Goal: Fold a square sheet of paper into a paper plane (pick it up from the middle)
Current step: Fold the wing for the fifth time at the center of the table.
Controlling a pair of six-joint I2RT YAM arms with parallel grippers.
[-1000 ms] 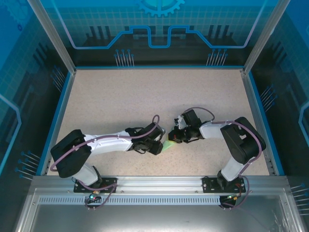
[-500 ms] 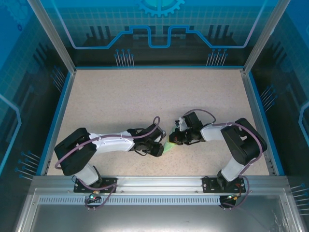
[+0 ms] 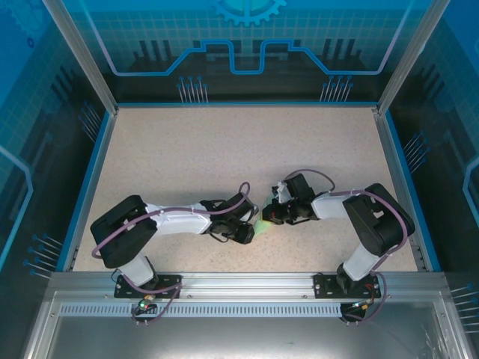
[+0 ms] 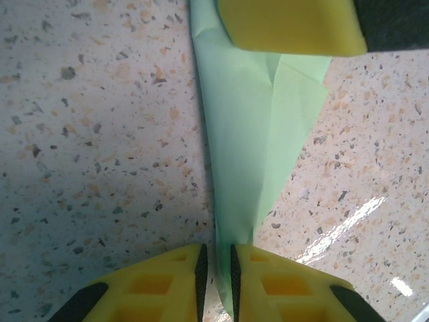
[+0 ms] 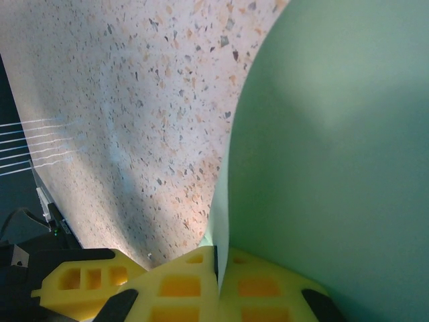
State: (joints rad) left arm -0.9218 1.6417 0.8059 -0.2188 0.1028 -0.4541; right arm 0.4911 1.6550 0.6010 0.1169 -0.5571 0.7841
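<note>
Two grippers, both at one thing: the left gripper [image 4: 216, 263] is closing around the narrow tip and the right gripper [image 5: 216, 258] pinches the wider end of a single pale mint-green folded paper sheet [image 4: 248, 134], low over the speckled beige tabletop [image 4: 100, 134].

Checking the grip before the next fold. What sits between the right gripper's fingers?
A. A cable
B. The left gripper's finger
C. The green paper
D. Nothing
C: in the right wrist view, the paper's edge runs straight into the shut right gripper and is pinched there.
</note>
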